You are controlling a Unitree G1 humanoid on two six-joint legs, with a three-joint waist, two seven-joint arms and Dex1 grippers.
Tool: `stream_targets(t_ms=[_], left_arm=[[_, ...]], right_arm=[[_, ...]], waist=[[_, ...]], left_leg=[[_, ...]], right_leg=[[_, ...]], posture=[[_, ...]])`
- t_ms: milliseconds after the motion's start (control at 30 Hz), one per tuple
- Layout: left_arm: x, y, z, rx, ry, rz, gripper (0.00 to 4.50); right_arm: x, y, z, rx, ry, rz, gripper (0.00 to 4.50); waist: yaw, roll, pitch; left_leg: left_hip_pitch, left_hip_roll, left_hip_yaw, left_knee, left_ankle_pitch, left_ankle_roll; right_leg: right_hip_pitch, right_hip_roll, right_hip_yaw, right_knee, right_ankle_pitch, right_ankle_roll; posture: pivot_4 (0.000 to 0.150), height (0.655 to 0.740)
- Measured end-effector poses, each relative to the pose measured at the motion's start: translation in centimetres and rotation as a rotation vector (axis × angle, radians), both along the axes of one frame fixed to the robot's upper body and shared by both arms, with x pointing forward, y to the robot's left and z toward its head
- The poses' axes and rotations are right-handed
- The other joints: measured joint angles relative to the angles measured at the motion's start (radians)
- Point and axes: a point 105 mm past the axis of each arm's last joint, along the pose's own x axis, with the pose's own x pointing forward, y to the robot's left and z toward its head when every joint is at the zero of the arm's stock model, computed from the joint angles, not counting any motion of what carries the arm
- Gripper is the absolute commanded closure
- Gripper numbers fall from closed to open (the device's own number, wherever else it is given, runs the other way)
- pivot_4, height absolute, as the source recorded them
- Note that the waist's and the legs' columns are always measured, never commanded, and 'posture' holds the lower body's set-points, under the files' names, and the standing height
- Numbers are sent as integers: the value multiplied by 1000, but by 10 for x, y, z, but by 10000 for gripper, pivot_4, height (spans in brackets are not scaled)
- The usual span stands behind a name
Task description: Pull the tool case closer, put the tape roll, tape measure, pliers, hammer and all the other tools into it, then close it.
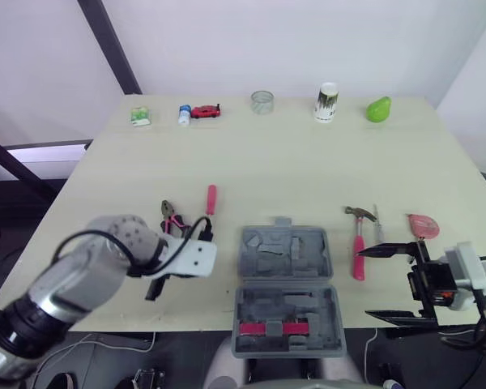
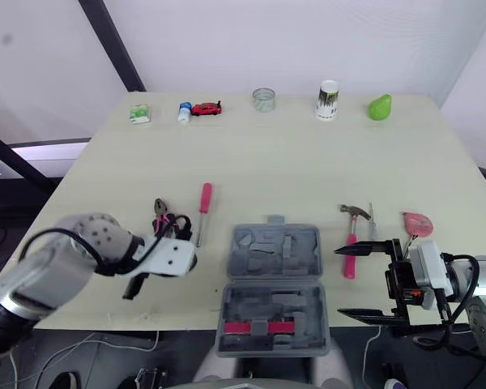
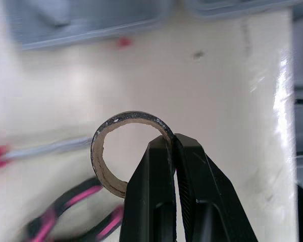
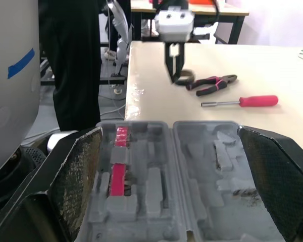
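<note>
Thin tan tape roll (image 3: 97, 154), dark rim, pinched in left claw (image 3: 174, 140)

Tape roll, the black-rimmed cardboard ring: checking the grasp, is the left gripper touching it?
Touching. Left wrist view shows the left gripper shut on the tape roll, pinching its wall.

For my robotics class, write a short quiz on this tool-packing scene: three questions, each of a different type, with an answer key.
1. True or false: the tool case lies open.
2. What does the left claw pinch? A) a green pear B) the tape roll C) a red toy car
3. Fill the gap: the hammer lies on the robot's ____ side of the tool case.

Key: 1 true; 2 B; 3 right.
</note>
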Motion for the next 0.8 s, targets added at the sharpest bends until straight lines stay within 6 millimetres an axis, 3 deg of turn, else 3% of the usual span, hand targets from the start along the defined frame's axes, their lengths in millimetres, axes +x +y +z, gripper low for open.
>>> stream_targets(t_ms=[100, 200, 300, 533, 800], left_arm=[[11, -10, 17, -9, -37, -30, 44754], [23, -39, 23, -88, -62, -89, 44754], [29, -60, 15, -144, -34, -113, 44754], [38, -88, 9, -236, 29, -75, 44754], [48, -96, -22, -299, 115, 28, 44754]], right_arm=[[3, -3, 4, 18, 0, -28, 0], [10, -9, 9, 54, 12, -77, 0], [13, -15, 9, 58, 18, -102, 0], [13, -20, 8, 60, 36, -113, 0], [9, -28, 8, 45, 58, -130, 0]], waist=[[1, 0, 0], [0, -1, 1], [-3, -2, 1], [-2, -2, 1], [-3, -3, 2]], left_leg=[[0, -1, 0, 1, 0, 0], [-1, -1, 0, 2, 0, 0], [-1, -2, 0, 2, 0, 0], [-1, -1, -1, 2, 0, 0], [-1, 0, -1, 2, 0, 0]], right_leg=[[0, 0, 0, 0, 0, 0], [0, 0, 0, 0, 0, 0], [0, 1, 1, 0, 0, 1], [0, 3, 1, 0, 0, 0], [0, 2, 1, 1, 0, 0]], posture=[[1500, 7400], [1500, 7400], [1500, 7400], [1500, 7400], [1500, 7400]])
